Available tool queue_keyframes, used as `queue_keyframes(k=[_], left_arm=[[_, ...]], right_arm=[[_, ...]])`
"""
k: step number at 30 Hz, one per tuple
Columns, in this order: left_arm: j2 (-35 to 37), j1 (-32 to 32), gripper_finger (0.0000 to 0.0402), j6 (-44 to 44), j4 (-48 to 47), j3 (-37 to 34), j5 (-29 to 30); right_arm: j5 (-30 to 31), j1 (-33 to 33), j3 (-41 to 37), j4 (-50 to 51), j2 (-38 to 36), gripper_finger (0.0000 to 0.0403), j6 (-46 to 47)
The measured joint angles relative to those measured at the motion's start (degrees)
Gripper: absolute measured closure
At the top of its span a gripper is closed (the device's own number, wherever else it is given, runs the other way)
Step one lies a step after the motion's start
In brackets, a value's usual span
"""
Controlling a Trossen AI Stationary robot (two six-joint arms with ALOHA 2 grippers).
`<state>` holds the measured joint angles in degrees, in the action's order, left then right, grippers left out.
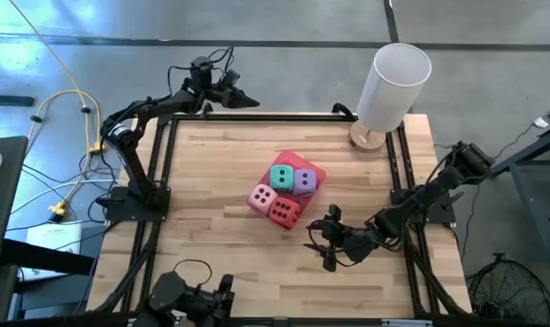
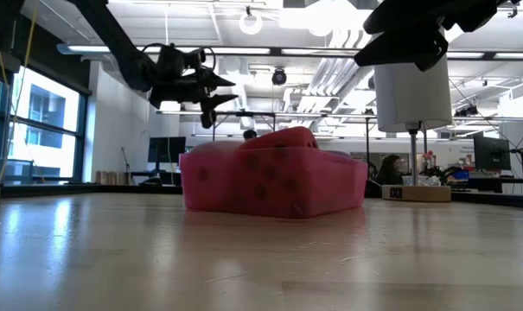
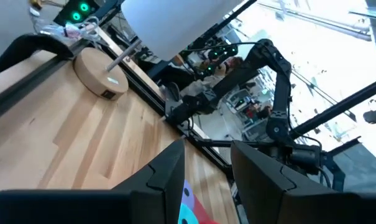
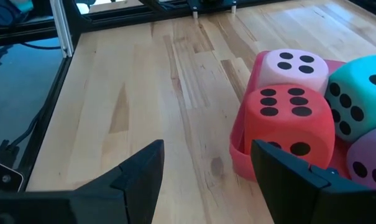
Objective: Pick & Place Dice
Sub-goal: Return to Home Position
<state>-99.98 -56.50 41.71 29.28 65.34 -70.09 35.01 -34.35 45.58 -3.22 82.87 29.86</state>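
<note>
Four dice sit packed together in a pink tray [image 1: 316,169] at the table's middle: teal [image 1: 281,175], purple [image 1: 305,181], pale pink [image 1: 262,197] and red [image 1: 285,212]. My right gripper [image 1: 316,243] hovers just near-right of the tray and points at it. It is open with nothing between its fingers, and its wrist view shows the red die [image 4: 290,118] close ahead. My left gripper [image 1: 255,100] hangs high over the table's far edge, left of centre. It points level, is open and holds nothing [image 3: 206,149].
A lamp with a tall white shade [image 1: 395,84] and a round wooden base [image 1: 369,137] stands at the far right corner. Black frame rails [image 1: 165,173] run along the table's sides. Bare wood lies left of the tray and toward the near edge.
</note>
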Motion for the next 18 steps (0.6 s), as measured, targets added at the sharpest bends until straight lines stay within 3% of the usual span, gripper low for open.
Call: queue_keyframes(k=[10, 18], left_arm=[[-2.8, -1.3, 0.0275, -0.1, -0.4, 0.0, -3.8], [-7.3, -2.6, 0.0275, -2.5, 0.7, 0.0, -3.2]], right_arm=[[0.0, 0.0, 0.0, 0.0, 0.0, 0.0170, 2.0], [0.0, 0.0, 0.0, 0.0, 0.0, 0.0170, 3.1]])
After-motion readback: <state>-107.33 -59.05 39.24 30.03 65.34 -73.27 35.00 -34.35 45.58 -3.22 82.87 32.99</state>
